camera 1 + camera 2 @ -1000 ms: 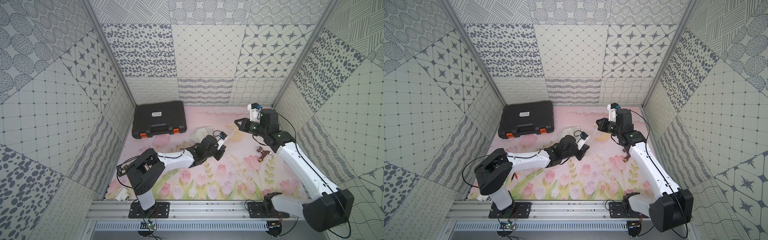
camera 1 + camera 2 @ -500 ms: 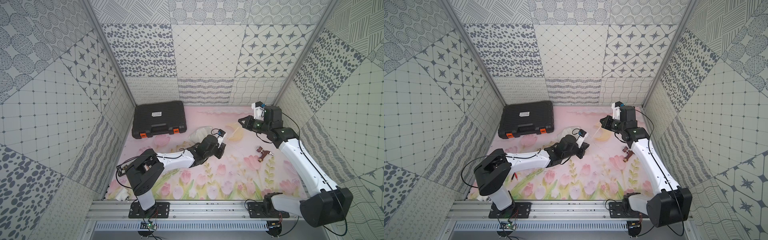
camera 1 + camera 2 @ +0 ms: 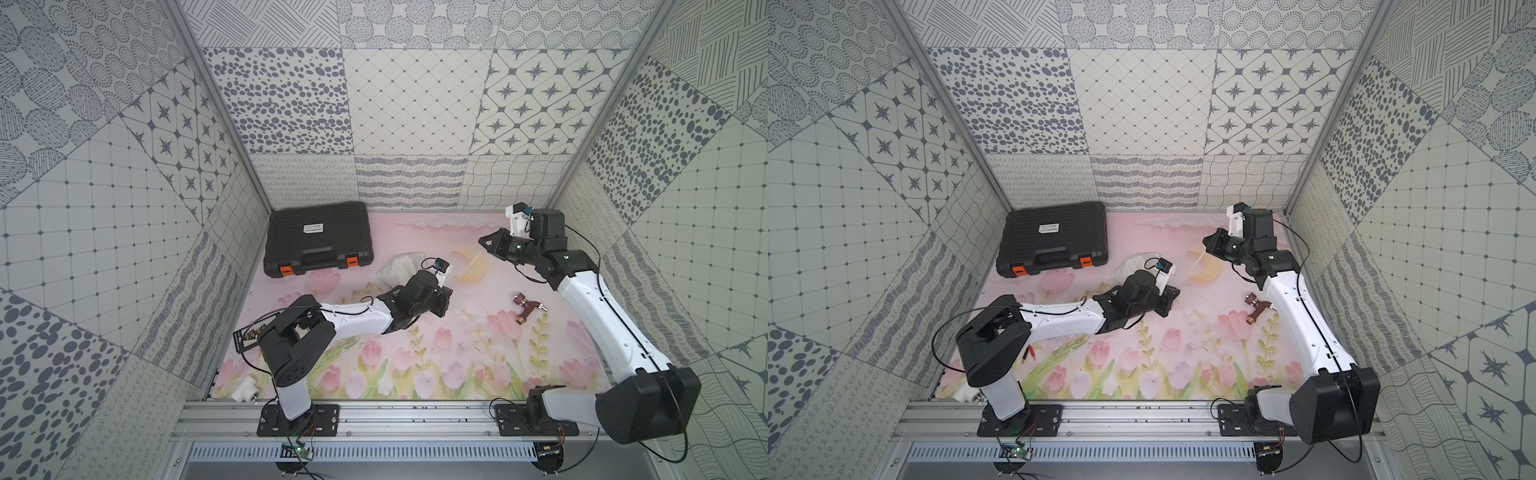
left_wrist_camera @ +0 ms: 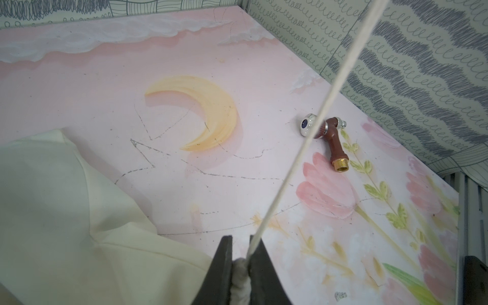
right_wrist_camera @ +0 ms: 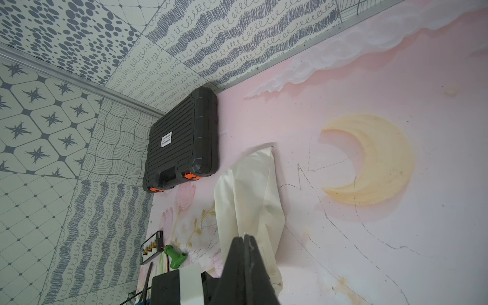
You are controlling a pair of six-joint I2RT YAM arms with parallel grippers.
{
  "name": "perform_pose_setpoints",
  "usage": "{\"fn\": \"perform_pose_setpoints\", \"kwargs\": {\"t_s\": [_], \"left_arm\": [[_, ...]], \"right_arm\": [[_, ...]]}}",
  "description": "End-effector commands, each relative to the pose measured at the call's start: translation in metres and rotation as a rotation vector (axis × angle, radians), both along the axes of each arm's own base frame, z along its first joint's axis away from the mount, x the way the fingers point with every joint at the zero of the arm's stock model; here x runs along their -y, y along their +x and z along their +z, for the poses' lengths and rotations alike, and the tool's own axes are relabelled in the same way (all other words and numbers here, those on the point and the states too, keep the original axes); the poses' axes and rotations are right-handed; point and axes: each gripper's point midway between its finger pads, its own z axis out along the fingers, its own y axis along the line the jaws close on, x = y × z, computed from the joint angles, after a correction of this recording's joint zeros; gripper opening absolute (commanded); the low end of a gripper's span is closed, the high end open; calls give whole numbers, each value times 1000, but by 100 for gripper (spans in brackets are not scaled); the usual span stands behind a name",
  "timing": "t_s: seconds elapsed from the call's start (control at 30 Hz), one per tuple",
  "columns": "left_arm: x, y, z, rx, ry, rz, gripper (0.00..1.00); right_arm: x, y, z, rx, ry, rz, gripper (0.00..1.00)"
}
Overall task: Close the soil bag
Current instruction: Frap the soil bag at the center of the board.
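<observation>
The soil bag (image 3: pixel 399 268) (image 3: pixel 1133 266) is a cream cloth pouch with its mouth held up off the mat, right of the black case. My left gripper (image 3: pixel 446 297) (image 3: pixel 1173 293) (image 4: pixel 241 253) is shut on the bag's gathered mouth, and the rest of the bag (image 4: pixel 66 198) spreads beside it. A thin cream cord (image 4: pixel 343 66) (image 3: pixel 469 261) runs taut from those jaws up to my right gripper (image 3: pixel 484 241) (image 3: pixel 1206 243) (image 5: pixel 244 239). That gripper is raised above the moon print and shut on the cord's end, with the bag (image 5: pixel 248 190) below it.
A black case with orange latches (image 3: pixel 318 239) sits at the back left. A brown tap (image 3: pixel 528 309) lies under the right arm. A green fitting (image 5: pixel 174 257), a connector board (image 3: pixel 253 336) and a white fitting (image 3: pixel 245 388) lie near the left arm's base.
The right arm has swung a little to the right and back with the cord, drawing it taut. The left gripper has stayed at the bag's mouth.
</observation>
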Motion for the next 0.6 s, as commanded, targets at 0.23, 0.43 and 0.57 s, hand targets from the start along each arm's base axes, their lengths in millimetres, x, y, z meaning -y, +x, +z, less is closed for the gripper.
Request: {"fn": "perform_pose_setpoints", "kwargs": {"t_s": [0.23,0.43,0.57], "left_arm": [[-151,-92,-80,-439,531,4,0],[-144,-64,-40,-326,514,-44,0],[-136,-38,-16,-253,505,-50,0]], "right_arm": [[22,11,99,488,89,-63,0],[-7,2,34,351,109,38,0],[-31,-4,8,294,101,107,15]]}}
